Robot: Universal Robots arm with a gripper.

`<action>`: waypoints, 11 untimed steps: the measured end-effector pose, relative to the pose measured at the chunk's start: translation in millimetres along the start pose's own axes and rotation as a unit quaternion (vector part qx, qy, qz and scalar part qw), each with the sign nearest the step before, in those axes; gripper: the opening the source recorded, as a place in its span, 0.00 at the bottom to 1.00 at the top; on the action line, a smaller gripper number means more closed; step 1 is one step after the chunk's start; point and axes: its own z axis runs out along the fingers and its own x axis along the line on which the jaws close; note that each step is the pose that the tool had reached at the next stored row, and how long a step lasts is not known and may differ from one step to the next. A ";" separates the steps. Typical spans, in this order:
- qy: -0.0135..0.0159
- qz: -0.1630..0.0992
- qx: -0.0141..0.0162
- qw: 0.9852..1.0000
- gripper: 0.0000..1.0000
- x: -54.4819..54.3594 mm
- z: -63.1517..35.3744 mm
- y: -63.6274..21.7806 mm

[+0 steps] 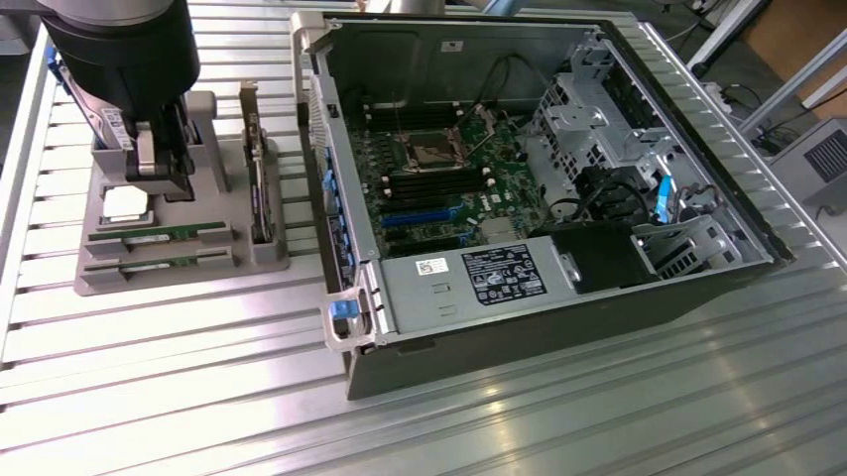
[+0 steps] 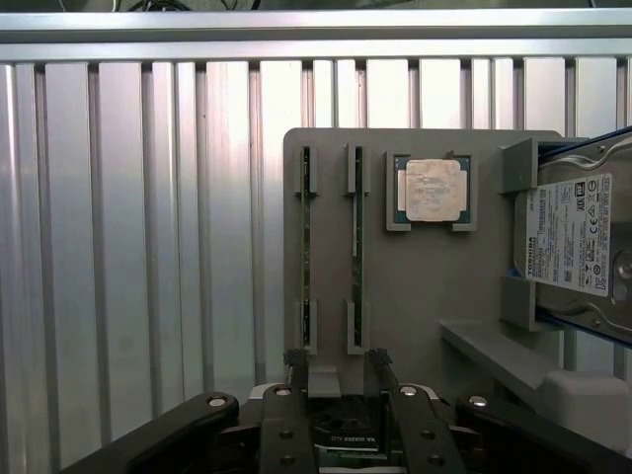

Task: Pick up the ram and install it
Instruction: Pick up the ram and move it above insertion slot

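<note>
Your jaws hang spread near the ram (image 2: 357, 247), stood on edge in its holder (image 2: 425, 296) at nine o'clock from the case (image 1: 503, 342), easy to pinch.

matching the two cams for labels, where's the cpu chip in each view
exterior view: cpu lies on the grey holder at the exterior view's left, beside the open pc case.
wrist view: cpu sits in a recess of the holder, between the ram sticks and the hard drive.
shared landmark: the two ram sticks, slotted side by side next to the cpu.
</note>
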 end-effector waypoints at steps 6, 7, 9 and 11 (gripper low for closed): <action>0.000 0.002 0.000 1.000 0.36 4.7 0.1 4.9; 0.000 0.002 0.000 1.000 0.36 4.9 0.2 7.5; 0.000 0.002 0.000 1.000 0.36 6.0 0.4 10.9; 0.000 0.002 0.000 1.000 0.36 9.5 0.5 11.4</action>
